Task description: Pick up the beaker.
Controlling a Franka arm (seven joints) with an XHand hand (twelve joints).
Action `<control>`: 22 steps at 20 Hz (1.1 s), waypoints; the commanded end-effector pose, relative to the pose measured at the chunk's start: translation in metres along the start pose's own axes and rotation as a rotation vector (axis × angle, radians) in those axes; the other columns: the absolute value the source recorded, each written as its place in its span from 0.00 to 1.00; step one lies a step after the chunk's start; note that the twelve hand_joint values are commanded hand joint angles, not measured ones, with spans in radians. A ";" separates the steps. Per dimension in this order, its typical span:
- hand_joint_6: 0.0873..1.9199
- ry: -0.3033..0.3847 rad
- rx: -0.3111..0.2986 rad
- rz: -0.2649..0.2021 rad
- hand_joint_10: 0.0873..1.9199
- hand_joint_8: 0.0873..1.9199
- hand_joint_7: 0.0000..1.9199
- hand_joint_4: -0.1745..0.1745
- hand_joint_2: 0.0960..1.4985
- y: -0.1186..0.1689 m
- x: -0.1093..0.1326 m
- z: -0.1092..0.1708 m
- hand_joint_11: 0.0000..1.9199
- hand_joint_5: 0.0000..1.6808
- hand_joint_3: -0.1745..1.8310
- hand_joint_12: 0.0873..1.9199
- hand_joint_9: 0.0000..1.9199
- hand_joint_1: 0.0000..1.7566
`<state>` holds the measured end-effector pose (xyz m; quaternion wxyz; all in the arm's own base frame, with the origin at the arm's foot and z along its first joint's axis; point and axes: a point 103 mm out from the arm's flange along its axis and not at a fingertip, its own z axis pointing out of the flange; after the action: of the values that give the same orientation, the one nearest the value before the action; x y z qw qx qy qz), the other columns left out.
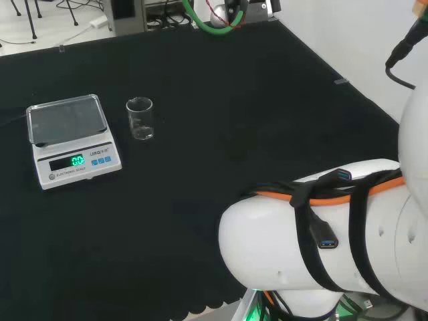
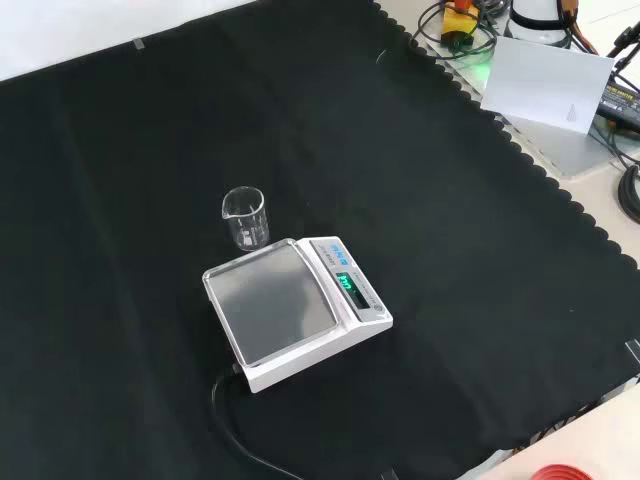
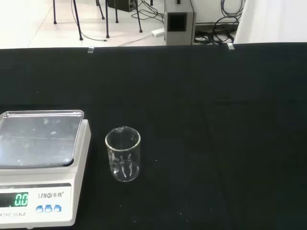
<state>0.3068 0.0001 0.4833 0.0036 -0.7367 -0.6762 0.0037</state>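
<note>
A small clear glass beaker stands upright on the black cloth, just right of a white scale in the head view. In the front view the beaker stands just behind the scale's far corner, spout to the left. The wrist view has the beaker close by, next to the scale, and it looks empty. The arm's white links bulk at the lower right of the head view, well away from the beaker.
A white digital scale with a steel pan and a lit green display sits beside the beaker; scale, scale. Its black cable trails toward the cloth's near edge in the front view. Cables and gear lie beyond the cloth's edges.
</note>
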 end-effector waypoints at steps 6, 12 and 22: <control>0.00 -0.003 0.004 0.005 0.41 0.32 0.10 0.54 0.43 0.005 -0.009 0.004 0.06 0.19 0.22 0.79 0.15 0.29; 0.00 0.006 -0.002 0.008 0.41 0.32 0.10 0.54 0.43 0.018 -0.009 0.013 0.06 0.20 0.21 0.79 0.16 0.29; 0.00 0.032 0.042 -0.029 0.40 0.32 0.11 0.55 0.43 0.094 -0.003 0.051 0.07 0.20 0.19 0.78 0.18 0.30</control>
<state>0.3533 -0.0083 0.4533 0.0182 -0.7327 -0.6802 0.0083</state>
